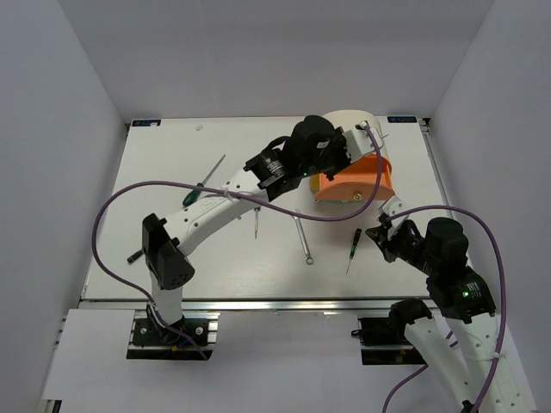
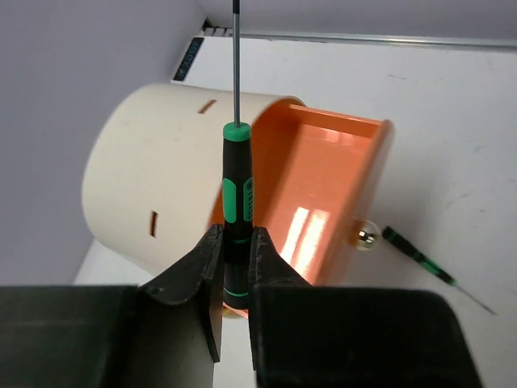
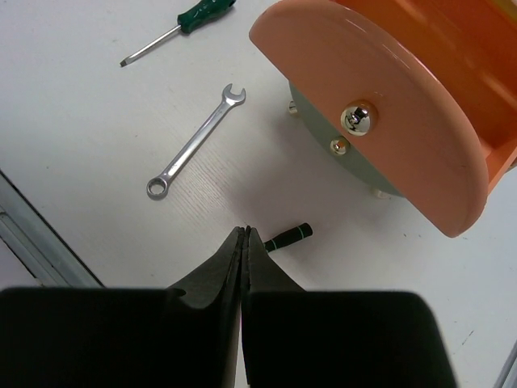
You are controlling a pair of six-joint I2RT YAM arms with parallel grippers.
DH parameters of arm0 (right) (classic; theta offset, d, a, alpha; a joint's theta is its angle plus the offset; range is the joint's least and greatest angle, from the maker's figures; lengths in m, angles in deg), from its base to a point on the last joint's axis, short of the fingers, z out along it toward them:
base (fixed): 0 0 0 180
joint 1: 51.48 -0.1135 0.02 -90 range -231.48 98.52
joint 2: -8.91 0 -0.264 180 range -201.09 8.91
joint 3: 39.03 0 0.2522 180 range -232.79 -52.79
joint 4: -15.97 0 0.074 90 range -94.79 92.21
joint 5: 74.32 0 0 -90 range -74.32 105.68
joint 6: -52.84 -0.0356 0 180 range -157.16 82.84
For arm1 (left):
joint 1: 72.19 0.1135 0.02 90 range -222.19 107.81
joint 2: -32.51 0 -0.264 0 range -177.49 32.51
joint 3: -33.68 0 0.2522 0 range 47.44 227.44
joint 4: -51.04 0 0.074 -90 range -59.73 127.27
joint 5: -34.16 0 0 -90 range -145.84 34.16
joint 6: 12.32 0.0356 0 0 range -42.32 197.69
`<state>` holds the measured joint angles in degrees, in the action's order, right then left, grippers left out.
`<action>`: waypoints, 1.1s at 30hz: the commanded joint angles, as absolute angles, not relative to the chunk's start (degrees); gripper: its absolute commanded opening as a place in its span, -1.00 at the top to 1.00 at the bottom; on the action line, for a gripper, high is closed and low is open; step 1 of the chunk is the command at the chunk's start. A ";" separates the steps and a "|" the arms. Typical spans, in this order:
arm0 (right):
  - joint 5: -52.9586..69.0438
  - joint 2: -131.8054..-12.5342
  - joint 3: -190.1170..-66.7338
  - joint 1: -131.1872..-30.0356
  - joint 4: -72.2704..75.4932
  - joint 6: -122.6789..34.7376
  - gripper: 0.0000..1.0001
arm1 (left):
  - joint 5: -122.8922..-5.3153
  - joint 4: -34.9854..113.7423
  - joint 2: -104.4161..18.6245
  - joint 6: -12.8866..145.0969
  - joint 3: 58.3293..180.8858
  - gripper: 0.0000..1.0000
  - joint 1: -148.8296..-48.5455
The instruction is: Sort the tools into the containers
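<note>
My left gripper (image 2: 234, 242) is shut on the black and green handle of a screwdriver (image 2: 237, 190). Its thin shaft points away over the pale beige drum container (image 2: 157, 174), beside the open orange drawer (image 2: 327, 194). From above, this gripper (image 1: 336, 163) hovers at the drawer (image 1: 357, 182). My right gripper (image 3: 245, 231) is shut with nothing between its fingers, well above the table. A second screwdriver (image 3: 291, 235) lies just behind its tips. The silver wrench (image 3: 196, 142) and a third screwdriver (image 3: 182, 28) lie farther out.
The top view shows the wrench (image 1: 303, 239) mid-table and screwdrivers (image 1: 354, 244) at the left (image 1: 203, 182), centre (image 1: 256, 222), near my right gripper and by the left edge (image 1: 135, 255). The drawer front carries a metal knob (image 3: 357, 118). White walls enclose the table.
</note>
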<state>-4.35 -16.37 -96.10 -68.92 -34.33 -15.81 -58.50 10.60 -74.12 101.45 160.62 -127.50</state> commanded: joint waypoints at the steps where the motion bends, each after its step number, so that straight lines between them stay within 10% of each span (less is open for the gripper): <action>1: -4.53 -16.14 -97.44 -68.98 -32.95 -16.59 1.00 | -61.20 11.70 -75.77 111.52 163.63 1.00 -126.59; 9: -2.78 -15.96 -97.09 -69.06 -31.89 -17.03 1.00 | -61.99 12.58 -78.93 113.37 160.73 0.86 -126.59; 15: -2.07 -16.05 -96.30 -69.06 -31.72 -17.03 1.00 | -60.95 15.30 -77.09 110.47 158.62 -0.33 -126.68; 21: -8.21 -20.08 -97.87 -68.97 -36.10 -1.28 0.32 | -56.46 18.02 -74.55 106.52 159.67 -0.35 -126.59; 28: -14.47 -30.02 -101.92 -68.98 -55.34 40.95 0.07 | -44.78 18.30 -65.77 90.46 160.74 0.76 -125.37; 30: -12.80 -32.64 -100.44 -68.97 -59.66 52.70 0.12 | -43.54 16.28 -61.64 81.76 157.67 0.68 -123.26; 33: -11.82 -39.74 -101.30 -68.97 -63.09 67.67 0.11 | -43.89 11.97 -51.02 68.58 146.79 -0.14 -119.48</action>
